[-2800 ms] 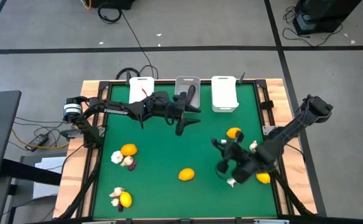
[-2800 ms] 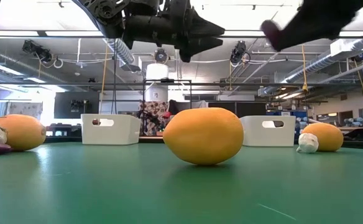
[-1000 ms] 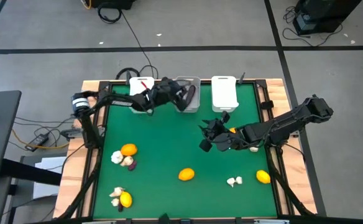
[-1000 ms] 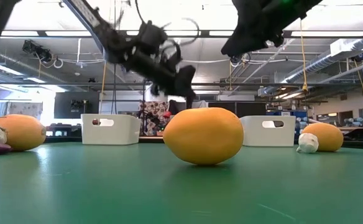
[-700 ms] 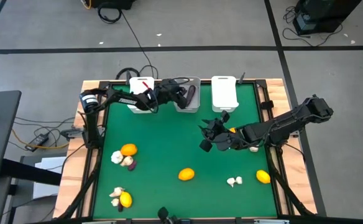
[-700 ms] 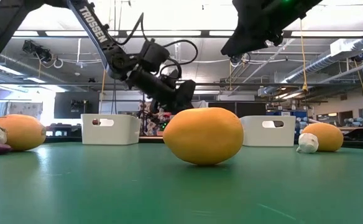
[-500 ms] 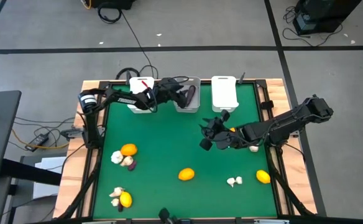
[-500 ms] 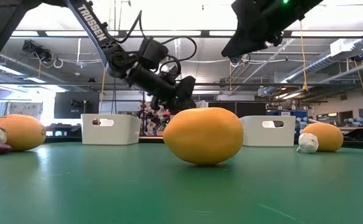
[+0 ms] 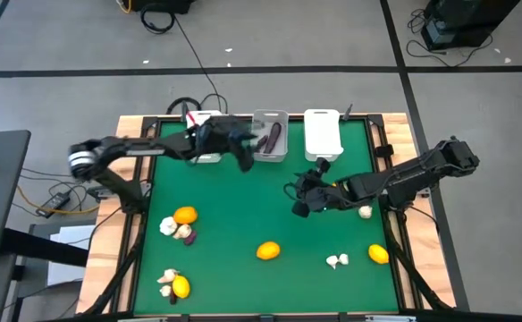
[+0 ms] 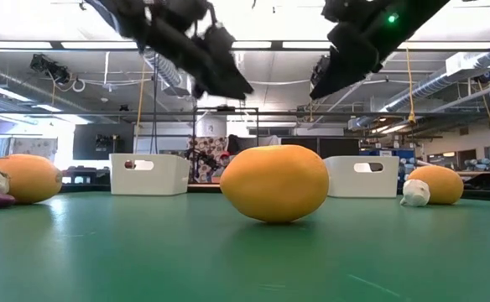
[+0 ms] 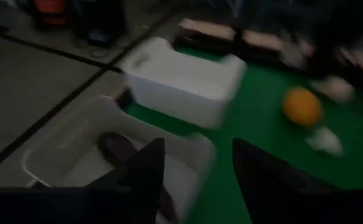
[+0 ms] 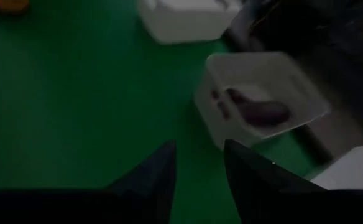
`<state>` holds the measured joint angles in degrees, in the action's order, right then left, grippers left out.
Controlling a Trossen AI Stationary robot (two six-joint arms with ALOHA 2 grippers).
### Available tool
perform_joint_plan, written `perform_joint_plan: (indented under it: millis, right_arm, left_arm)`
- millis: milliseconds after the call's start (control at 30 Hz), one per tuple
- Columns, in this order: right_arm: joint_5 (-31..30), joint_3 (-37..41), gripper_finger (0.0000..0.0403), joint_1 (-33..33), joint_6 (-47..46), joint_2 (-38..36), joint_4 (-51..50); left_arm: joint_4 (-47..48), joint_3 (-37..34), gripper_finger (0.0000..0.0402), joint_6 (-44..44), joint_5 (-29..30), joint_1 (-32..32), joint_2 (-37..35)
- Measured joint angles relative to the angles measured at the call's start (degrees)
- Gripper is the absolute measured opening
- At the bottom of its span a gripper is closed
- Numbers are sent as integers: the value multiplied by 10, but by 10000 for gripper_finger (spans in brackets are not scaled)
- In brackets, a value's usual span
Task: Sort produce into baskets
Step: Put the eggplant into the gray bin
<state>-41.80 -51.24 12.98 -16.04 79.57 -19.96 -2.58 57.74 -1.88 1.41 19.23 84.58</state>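
Observation:
A dark purple eggplant lies inside the greyish middle basket at the table's far edge, between two white baskets. It also shows in the left wrist view and the right wrist view. My left gripper is open and empty, raised just left of and nearer than the middle basket. My right gripper is open and empty, raised above the mat right of centre. Citrus fruits, garlic bulbs and another eggplant rest on the green mat.
More produce lies at the near left and near right. One citrus and a garlic bulb lie by the right arm. A wooden frame borders the mat. Bare mat lies between the baskets and the central citrus.
My left gripper has drawn back from over the middle basket toward the table's left and near side and has risen; the eggplant stays in the basket. My right arm has moved above the mat toward the baskets.

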Motion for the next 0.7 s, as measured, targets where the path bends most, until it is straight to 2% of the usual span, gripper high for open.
perform_joint_plan:
  millis: [133,233,400,500,700]
  right_arm:
    - [70,0,146,-4,1,0,3]
    - [75,0,146,-4,-4,0,3]
    - [74,0,146,-4,-28,0,3]
    - [74,0,146,-4,-35,0,4]
    - [62,0,146,-19,37,0,28]
  left_arm:
    - [172,0,185,0,-56,-57,-54]
    - [312,0,184,-43,-87,-103,-79]
    - [499,0,184,-109,-83,-185,-80]
    - [548,-1,184,-153,-79,-229,-70]
    - [543,-18,184,-285,-76,-306,-61]
